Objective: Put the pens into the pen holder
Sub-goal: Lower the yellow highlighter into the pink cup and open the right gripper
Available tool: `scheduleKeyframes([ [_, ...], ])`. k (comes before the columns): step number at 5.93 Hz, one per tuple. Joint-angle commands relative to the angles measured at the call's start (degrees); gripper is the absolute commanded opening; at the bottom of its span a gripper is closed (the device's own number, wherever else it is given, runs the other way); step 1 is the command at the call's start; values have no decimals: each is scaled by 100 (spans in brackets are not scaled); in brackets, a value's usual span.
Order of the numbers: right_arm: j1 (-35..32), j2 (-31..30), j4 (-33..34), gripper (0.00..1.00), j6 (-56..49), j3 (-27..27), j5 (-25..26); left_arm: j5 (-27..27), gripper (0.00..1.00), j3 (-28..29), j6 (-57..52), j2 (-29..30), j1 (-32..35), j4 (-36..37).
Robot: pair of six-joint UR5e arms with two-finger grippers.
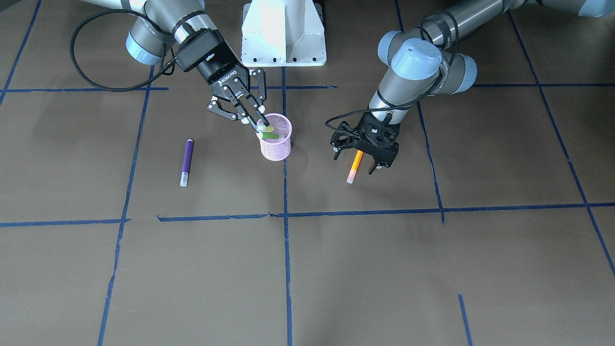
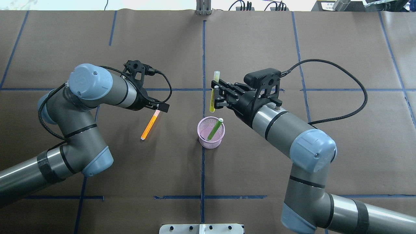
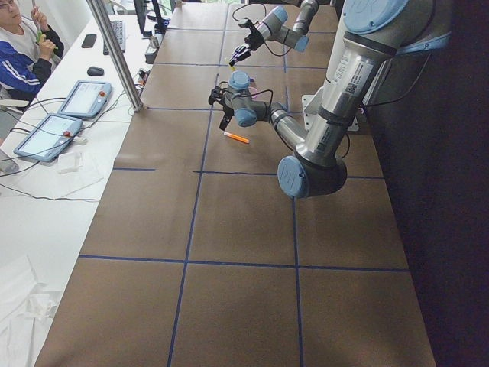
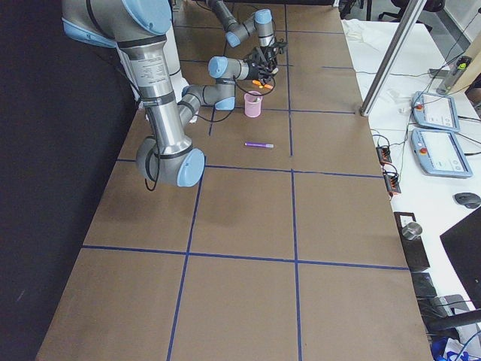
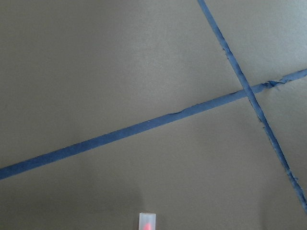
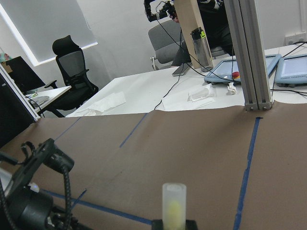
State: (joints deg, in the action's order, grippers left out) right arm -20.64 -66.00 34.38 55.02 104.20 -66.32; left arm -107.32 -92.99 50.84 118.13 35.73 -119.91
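Four pens are in play. The green pen [image 2: 214, 130] leans inside the pen holder [image 1: 276, 150] near the centre of the front view. The yellow pen [image 2: 212, 105] is pinched mid-barrel by the right gripper [image 1: 260, 125], with its lower end still above the cup and just short of its rim. The purple pen [image 1: 187, 161] lies flat to the left of the cup. The orange pen [image 2: 149, 126] lies to the right, under the left gripper [image 1: 354, 161]. That gripper's fingers stand wide apart astride the barrel, and they are clear of the table [image 1: 432, 269]. The step in hand looks like dropping the yellow pen. I would get its lower end well inside the rim, on the side away from the leaning green one. I would then tip it nearer upright and let go low, so it slides in instead of bouncing off the wire. The cup is light pink mesh, round and slightly tapered, so a sideways nudge could probably tip or skate it on the smooth brown paper. The pens are short, thick, slick plastic cylinders with pale translucent caps, and they will likely roll if clipped. For the orange one, closing squarely across the barrel should work best.
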Motion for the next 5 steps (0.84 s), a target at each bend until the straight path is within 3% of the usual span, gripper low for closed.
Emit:
scheduleKeyframes([
  [1,340,-35,8,0,-52,-84,145,1,98,0,4,0,-14,-24],
  [5,526,-36,-27,3,-404,-557,286,1,98,0,4,0,-31,-42],
])
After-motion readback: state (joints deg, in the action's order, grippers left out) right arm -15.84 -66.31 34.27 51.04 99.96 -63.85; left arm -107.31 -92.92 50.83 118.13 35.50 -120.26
